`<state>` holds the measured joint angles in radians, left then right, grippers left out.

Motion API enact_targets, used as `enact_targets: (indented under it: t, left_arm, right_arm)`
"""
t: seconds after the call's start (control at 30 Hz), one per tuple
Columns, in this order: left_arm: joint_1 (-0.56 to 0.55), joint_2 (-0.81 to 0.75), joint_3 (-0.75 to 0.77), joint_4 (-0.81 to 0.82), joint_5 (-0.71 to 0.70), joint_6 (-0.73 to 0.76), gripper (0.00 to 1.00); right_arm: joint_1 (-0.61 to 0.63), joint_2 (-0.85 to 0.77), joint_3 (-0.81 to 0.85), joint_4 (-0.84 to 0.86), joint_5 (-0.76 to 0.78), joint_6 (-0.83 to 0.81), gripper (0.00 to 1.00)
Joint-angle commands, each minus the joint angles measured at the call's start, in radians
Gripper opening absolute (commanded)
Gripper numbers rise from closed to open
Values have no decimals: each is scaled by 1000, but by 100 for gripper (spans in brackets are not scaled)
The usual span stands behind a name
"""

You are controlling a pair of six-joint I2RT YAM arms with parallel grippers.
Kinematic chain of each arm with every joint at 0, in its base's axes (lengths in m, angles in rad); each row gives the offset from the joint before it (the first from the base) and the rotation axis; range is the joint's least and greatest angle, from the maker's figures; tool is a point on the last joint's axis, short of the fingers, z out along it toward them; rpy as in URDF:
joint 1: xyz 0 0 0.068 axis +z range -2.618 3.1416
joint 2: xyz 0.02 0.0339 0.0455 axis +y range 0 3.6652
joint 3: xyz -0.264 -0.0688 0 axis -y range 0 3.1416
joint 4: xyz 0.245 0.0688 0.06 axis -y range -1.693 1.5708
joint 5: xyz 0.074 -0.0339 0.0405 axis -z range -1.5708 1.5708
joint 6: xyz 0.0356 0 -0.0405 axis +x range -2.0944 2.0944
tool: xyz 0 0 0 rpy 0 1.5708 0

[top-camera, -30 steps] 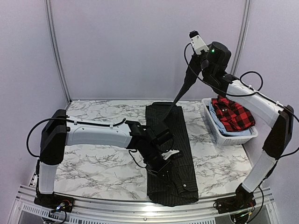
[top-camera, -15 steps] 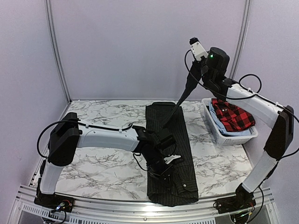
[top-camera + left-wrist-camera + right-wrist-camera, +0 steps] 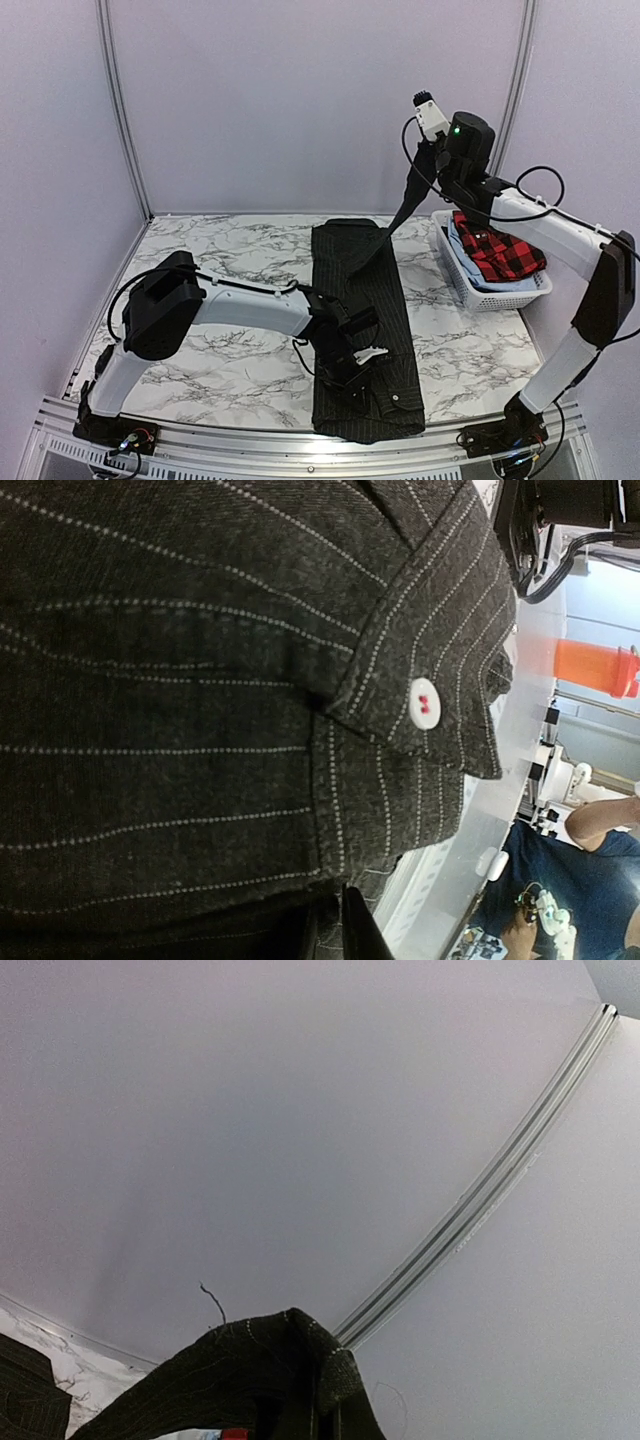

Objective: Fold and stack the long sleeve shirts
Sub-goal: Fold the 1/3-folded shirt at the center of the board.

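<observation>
Right gripper (image 3: 420, 185) high, tight on black pinstriped shirt (image 3: 385, 300) sleeve; left gripper (image 3: 358, 362) low over shirt, grip unclear.

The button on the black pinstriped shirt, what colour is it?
The button is white with red thread, clearest in the left wrist view.

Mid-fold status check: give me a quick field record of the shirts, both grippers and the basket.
black pinstriped shirt: flat on the table, lengthwise
sleeve: pulled up taut toward the right
right gripper: raised high, shut on the sleeve
left gripper: down at the shirt's near half, jaws unclear
red-and-black checked shirt: crumpled in the basket, over pale blue cloth
</observation>
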<state>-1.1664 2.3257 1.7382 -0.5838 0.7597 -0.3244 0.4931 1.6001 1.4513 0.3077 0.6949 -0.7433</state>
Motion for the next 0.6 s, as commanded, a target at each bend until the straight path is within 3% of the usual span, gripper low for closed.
enact_targets:
  t: [0.0, 0.3, 0.43, 0.57]
  left_arm:
    - [-9, 7, 7, 15, 26, 28, 15]
    - [14, -176, 3, 42, -48, -5, 44]
    - [56, -270, -31, 61, -75, -23, 47]
    - [158, -332, -86, 70, -133, -41, 43]
  right_arm:
    - [-8, -37, -2, -15, 4, 48, 0]
    - [-8, -85, -34, -105, -103, 158, 0]
    - [-7, -117, -70, -130, -166, 190, 0]
    - [-5, -150, -109, -140, -220, 221, 0]
